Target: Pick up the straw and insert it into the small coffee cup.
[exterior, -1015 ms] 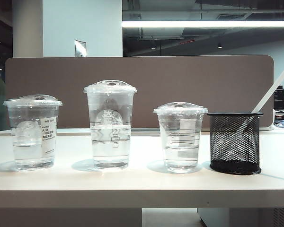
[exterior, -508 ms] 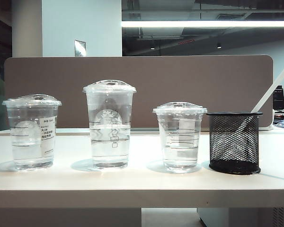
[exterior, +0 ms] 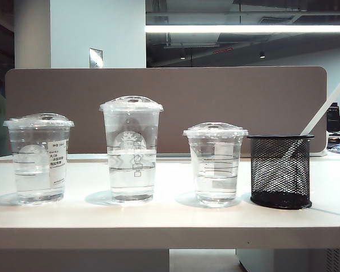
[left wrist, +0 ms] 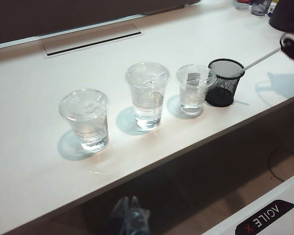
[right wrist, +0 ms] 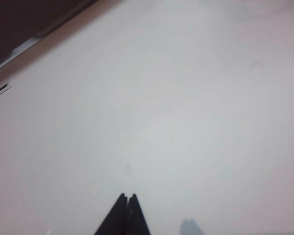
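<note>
White straw point(exterior: 327, 103) stays leaning in the holder point(exterior: 281, 170), ungrasped; right gripper point(right wrist: 127, 198) clenched empty; left gripper point(left wrist: 130, 215) shut empty too.

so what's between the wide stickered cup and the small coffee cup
The tallest clear plastic cup with the round logo stands between the wide stickered clear cup and the small lidded coffee cup; exterior and left wrist views both show it.

White table point(exterior: 158, 218) with a recessed slot point(left wrist: 90, 41) near its far edge. Brown partition point(exterior: 215, 102) behind the table. White pillar point(exterior: 96, 28) beyond. Dark ceiling, lit strip light point(exterior: 246, 28). Monitor point(exterior: 334, 118) at far right.
</note>
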`<state>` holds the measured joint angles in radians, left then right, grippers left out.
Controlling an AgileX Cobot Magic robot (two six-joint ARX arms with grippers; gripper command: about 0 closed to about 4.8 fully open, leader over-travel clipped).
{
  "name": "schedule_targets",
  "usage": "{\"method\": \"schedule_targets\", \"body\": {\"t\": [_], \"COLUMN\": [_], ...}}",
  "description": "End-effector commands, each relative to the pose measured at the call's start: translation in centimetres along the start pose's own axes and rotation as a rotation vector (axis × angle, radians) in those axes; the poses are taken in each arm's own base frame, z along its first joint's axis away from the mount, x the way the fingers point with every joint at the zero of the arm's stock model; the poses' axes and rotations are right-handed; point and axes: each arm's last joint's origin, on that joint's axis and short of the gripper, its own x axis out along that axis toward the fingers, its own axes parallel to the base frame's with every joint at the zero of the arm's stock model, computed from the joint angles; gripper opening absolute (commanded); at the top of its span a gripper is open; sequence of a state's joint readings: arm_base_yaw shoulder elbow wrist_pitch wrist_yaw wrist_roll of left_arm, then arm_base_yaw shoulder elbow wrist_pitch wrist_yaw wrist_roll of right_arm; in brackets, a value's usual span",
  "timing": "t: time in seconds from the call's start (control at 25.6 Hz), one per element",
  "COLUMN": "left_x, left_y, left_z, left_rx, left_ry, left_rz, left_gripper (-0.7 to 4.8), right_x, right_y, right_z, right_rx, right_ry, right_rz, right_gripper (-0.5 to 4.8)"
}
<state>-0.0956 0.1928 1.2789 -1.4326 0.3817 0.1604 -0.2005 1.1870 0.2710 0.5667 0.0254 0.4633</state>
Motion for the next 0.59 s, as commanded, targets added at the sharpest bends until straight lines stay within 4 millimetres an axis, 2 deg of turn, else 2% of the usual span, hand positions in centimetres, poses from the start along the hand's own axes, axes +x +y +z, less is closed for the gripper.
{"method": "schedule_targets", "body": {"t": [0.04, 0.2, 0.39, 0.59], "left_x": [0.0, 0.0, -0.1, -0.1], "left_y": [0.0, 0.0, 0.0, 0.0], "left_z": [0.0, 0.0, 0.0, 0.0], "left_rx": [-0.003, -0.003, -0.003, -0.003], "left_ry": [0.0, 0.0, 0.0, -0.002], "left_rz": [-0.006, -0.006, -0.006, -0.009], "left_gripper": [-0.05, -0.05, -0.04, -0.04], "right_x": [-1.6, -5.0, -6.3, -6.9], "right_y": [0.3, 0.8, 2.8, 3.9], "right_z": [-1.0, -4.8, -5.6, -6.6], "right_rx": [0.0, -0.095, -0.196, -0.231], "right_ry": [-0.087, -0.121, -0.108, -0.064], "right_rz": [0.086, 0.15, 0.263, 0.336], "right_gripper": [-0.05, -0.05, -0.05, -0.04]}}
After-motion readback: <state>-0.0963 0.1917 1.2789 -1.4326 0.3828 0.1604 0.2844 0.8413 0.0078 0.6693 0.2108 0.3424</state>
